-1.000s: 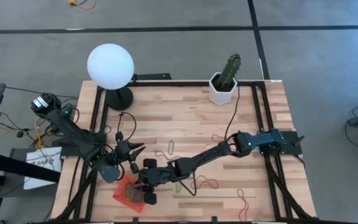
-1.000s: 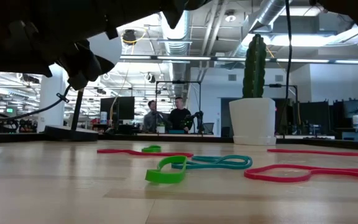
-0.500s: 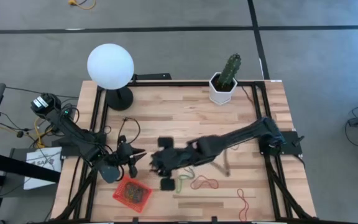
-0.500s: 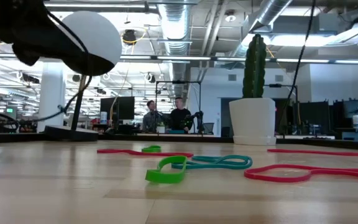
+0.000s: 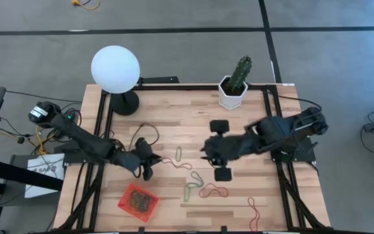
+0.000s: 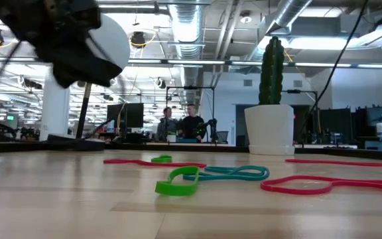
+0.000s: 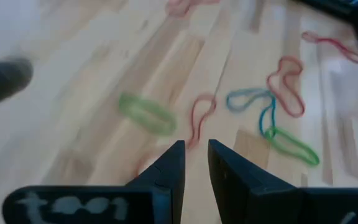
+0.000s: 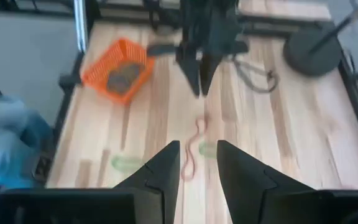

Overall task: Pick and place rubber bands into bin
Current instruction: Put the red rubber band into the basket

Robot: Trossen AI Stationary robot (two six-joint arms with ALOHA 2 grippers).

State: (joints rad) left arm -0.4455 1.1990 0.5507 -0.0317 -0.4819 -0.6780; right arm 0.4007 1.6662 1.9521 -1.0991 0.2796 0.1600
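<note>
Rubber bands lie loose on the table; nearest, a thin red band (image 5: 174, 163) just ahead of left gripper (image 5: 149, 158) — long axis roughly along the reach. Fingers nearly together, holding nothing. Bin (image 5: 138, 201) close beside them.

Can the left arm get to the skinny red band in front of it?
Probably yes. The left tool hangs right beside the thin red band on the bare table, with nothing lying between them. The right tool sits farther off, out of its way.
</note>
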